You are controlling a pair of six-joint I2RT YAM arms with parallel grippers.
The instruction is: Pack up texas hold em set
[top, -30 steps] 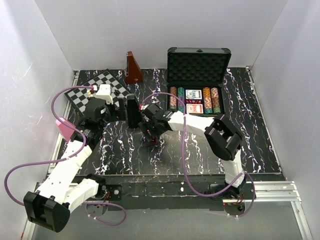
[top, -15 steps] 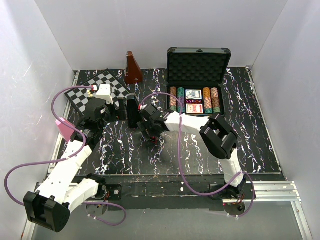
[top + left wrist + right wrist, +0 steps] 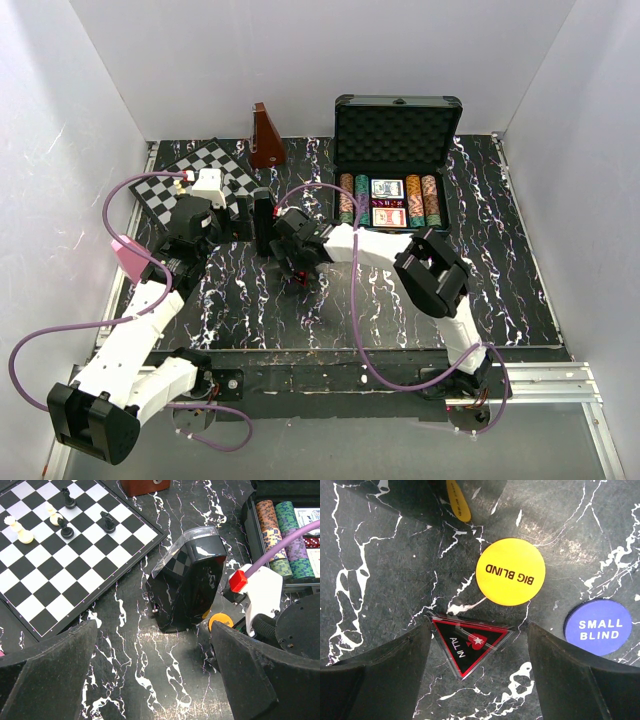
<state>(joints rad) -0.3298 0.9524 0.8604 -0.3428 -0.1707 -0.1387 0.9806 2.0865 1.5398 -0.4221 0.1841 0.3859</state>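
The black case stands open at the back right, with striped chip rows and card decks in its tray. My right gripper is down at the table's middle, open. In the right wrist view its jaws straddle a black-and-red triangular "ALL IN" marker without closing on it. A yellow "BIG BLIND" button lies just beyond it and a blue "SMALL BLIND" button to the right. My left gripper is open and empty, near a glossy black upright object.
A chessboard with a few pieces lies at the back left, and a brown pyramid-shaped object stands behind it. Red dice show in the case. A pink object sits at the left edge. The right arm's purple cable loops over the table.
My right gripper has shifted slightly left and away, towards the glossy black object, and its elbow has followed. The left arm has not moved.
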